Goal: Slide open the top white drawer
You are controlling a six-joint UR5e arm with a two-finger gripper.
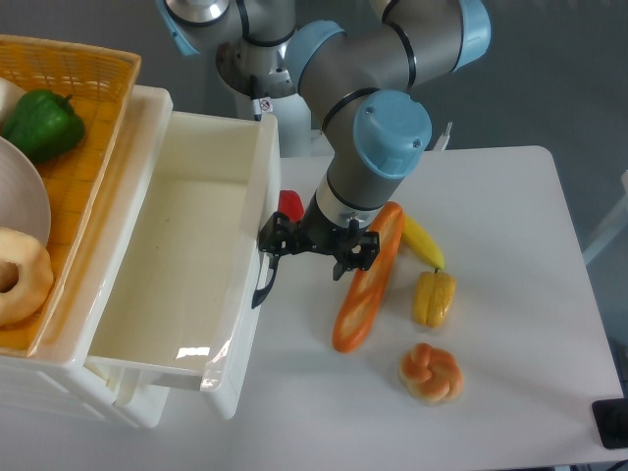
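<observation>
While the top white drawer point(186, 265) is standing pulled far out of its white cabinet point(59, 388) at the left of the bench point(520, 294), its deep tray is lying open to the camera with nothing visible inside. Its curved black handle point(263, 278) is showing on the front wall, facing right. The gripper point(312, 257) is hanging just beside that front — one dark finger is sitting at the handle's upper end and the other is standing well apart toward the baguette; the jaws are spread wide and are clasping nothing I can make out. A small red object point(289, 204) is peeking out behind the wrist, close to the drawer front. To the right, an orange baguette point(366, 281) is lying slantwise, with a yellow banana point(422, 240) beyond it, a yellow bell pepper beside it and a knotted bun point(430, 373) nearer the camera. On top of the cabinet, an orange woven basket point(83, 147) is holding a green pepper point(41, 124) and a doughnut point(22, 277).
</observation>
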